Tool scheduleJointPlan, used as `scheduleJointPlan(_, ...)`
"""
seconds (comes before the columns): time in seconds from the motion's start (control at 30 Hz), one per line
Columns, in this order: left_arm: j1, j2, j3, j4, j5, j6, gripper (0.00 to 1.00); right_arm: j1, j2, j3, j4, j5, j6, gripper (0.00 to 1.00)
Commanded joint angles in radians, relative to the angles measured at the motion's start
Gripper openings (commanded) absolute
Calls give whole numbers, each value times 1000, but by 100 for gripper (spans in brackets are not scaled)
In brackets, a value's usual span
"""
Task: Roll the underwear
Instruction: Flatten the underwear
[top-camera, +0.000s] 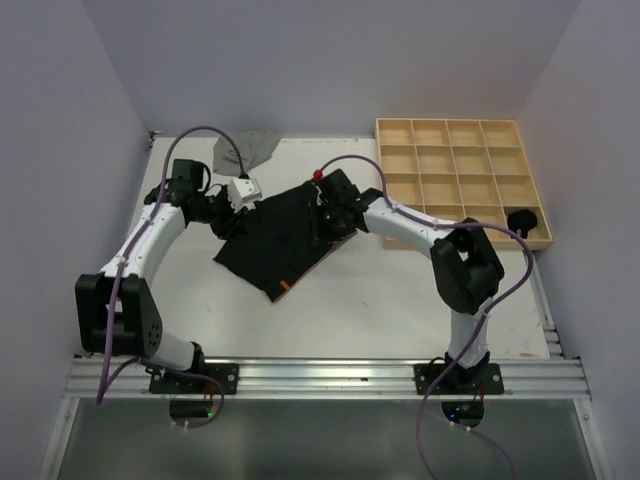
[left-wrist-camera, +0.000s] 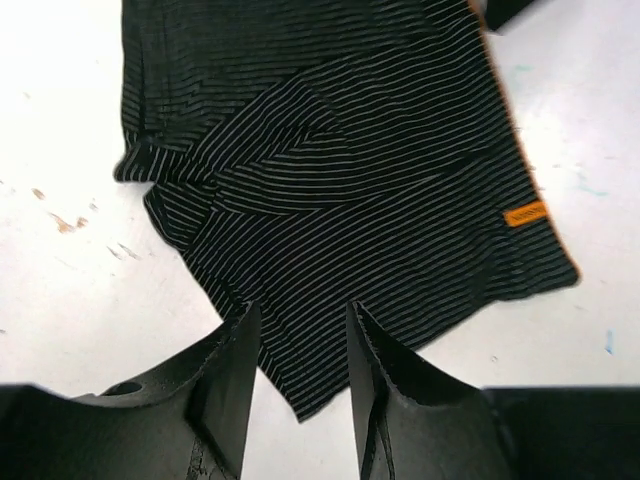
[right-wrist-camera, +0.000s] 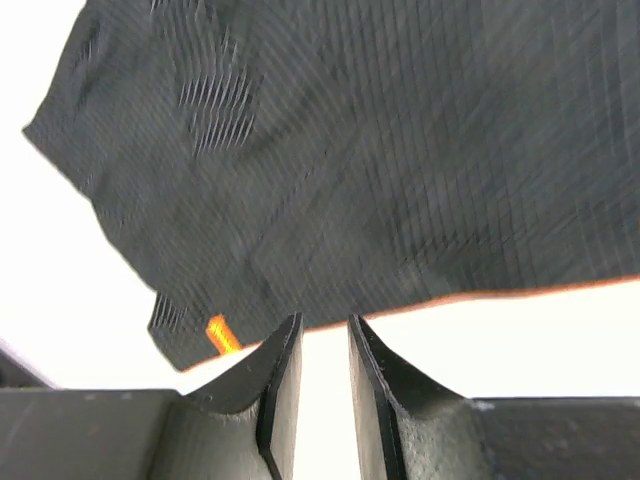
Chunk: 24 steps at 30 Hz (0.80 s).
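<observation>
Where the left gripper (left-wrist-camera: 303, 315) hangs well above the cloth, its two fingers (left-wrist-camera: 232, 365) stand spread, gripping nothing, and a striped corner of the black underwear (left-wrist-camera: 340, 170) lies flat in the gap. The right gripper (right-wrist-camera: 325, 325) has its fingers (right-wrist-camera: 280, 375) a narrow slit apart, with bare table between them, just off the cloth's orange-edged hem. From above, the black underwear lies spread at the middle of the table (top-camera: 400, 300), with the left gripper at its 10 o'clock edge and the right at its 2 o'clock. A small orange tag (left-wrist-camera: 525, 214) sits near one hem. A grey underwear (top-camera: 248, 148) lies crumpled at 11 o'clock, apart. The wooden grid tray (top-camera: 462, 121) sits out at 2 o'clock.
</observation>
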Motion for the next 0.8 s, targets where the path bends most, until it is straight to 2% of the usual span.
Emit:
scheduleJointPlan(0.0,8,150,9,135,-107,-68,42,31,-55,-112,99,3,93,29)
scheduleJointPlan(0.13,11,264,-1,167,-161,-13,39,39,-65,-200,135,62,133,30)
scheduleJointPlan(0.3,7,290,-71,144,-230,107,34,37,23,-154,81,151,81,33)
scheduleJointPlan(0.47,-1,215,-223,40,-223,246,32,36,179,61,-14,122,-34,33)
scheduleJointPlan(0.7,-85,75,-352,-123,-118,309,29,16,322,323,-109,97,-189,32)
scheduleJointPlan(0.77,-101,13,-358,-174,-100,332,36,11,337,415,-208,135,-260,33)
